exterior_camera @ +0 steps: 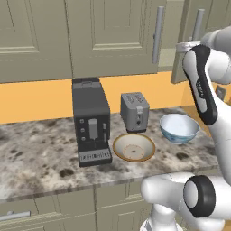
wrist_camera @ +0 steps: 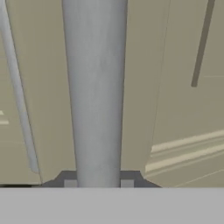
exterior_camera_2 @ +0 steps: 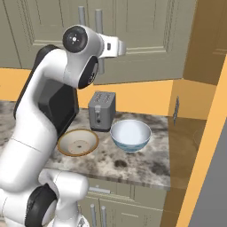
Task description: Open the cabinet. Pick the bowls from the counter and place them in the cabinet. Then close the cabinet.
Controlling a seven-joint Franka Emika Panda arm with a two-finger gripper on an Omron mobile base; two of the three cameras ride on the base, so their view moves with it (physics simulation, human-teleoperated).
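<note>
Arm raised high, its pincer (wrist_camera: 98,183) clenched around the cabinet's (wrist_camera: 175,87) silver handle (wrist_camera: 95,87).

I see a grey-beige cabinet (exterior_camera: 103,36) with silver bar handles (exterior_camera: 157,35); up close, one handle (wrist_camera: 95,92) looks brushed pale grey. Below it runs a plain orange wall strip (exterior_camera: 36,99). The bench (exterior_camera: 36,158) is speckled grey-brown granite with dark blotches. At its 12 o'clock I see a dark charcoal coffee machine (exterior_camera: 91,121) and a mid-grey toaster (exterior_camera: 134,111). The shallow bowl (exterior_camera: 134,147) is tan with a cream speckled inside; at its 3 o'clock, the deeper bowl (exterior_camera: 179,127) is white and pale blue. My arm (exterior_camera: 205,85) is white with black joints.
</note>
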